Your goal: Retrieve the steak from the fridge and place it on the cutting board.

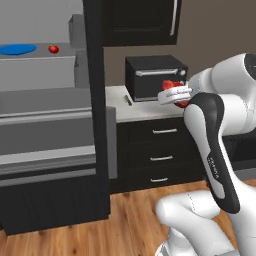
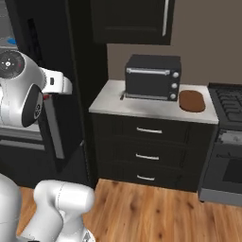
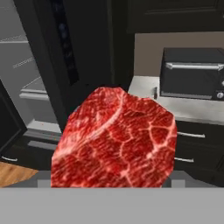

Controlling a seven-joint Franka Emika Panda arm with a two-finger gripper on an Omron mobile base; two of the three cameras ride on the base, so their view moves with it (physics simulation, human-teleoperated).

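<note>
The flat marbled red steak slab (image 3: 116,140), probably soft and slick, sits clamped in the claw (image 1: 176,95), left of the oval reddish-brown wooden cutting board (image 2: 192,100).

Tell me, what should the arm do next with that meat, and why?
Probably carry it right, past the toaster oven, toward the cutting board. The steak sits in the end effector, already outside the fridge, and the board lies bare on the counter.

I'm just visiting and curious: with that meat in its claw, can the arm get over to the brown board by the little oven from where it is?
Probably yes. The gripper holds the steak out of the fridge, and the cutting board lies bare beside the toaster oven.
</note>
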